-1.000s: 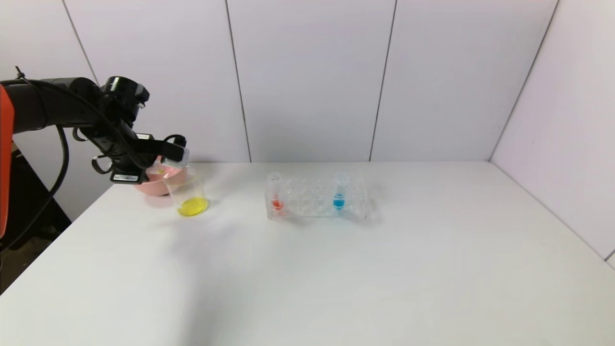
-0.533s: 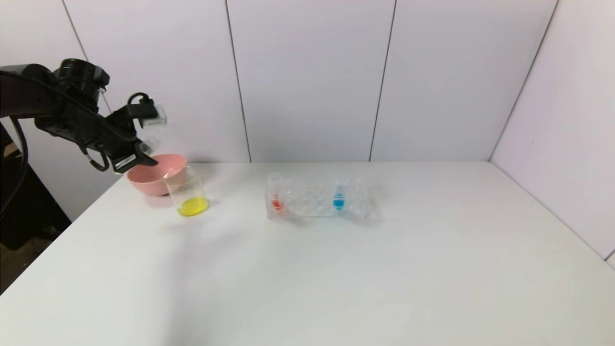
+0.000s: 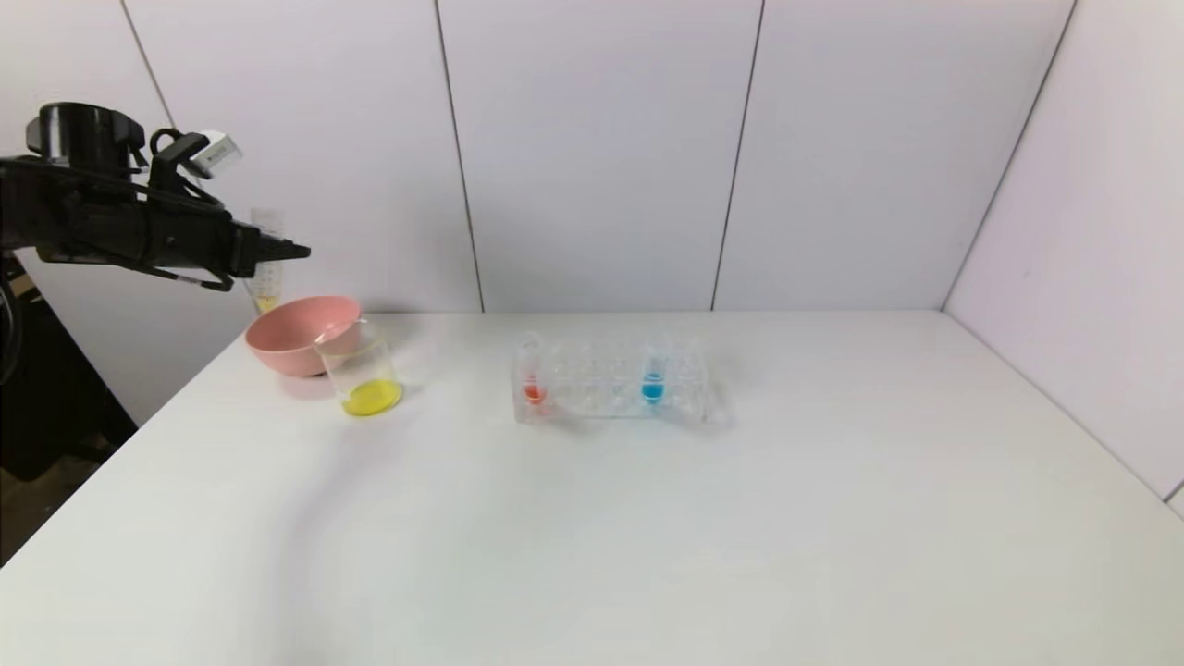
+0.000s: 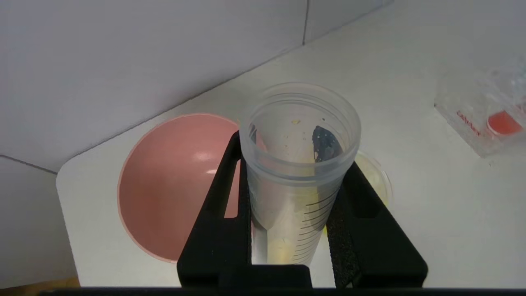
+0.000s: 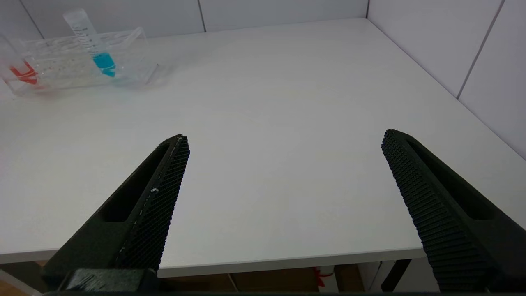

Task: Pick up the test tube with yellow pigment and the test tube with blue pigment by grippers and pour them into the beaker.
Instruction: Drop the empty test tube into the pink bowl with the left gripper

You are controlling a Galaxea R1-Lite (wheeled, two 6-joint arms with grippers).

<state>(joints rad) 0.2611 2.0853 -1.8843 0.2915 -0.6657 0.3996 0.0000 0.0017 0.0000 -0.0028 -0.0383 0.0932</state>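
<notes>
The yellow tube [image 3: 266, 264] is clamped upright in the left gripper [image 3: 277, 248], above the pink bowl [image 3: 296, 338]; the beaker [image 3: 363, 370] sits just to the right. The right gripper [image 5: 283, 164] is spread wide.

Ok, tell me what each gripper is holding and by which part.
The left gripper clamps the test tube with yellow pigment across its upper body, just below the open rim. The right gripper is open and holds nothing.
</notes>
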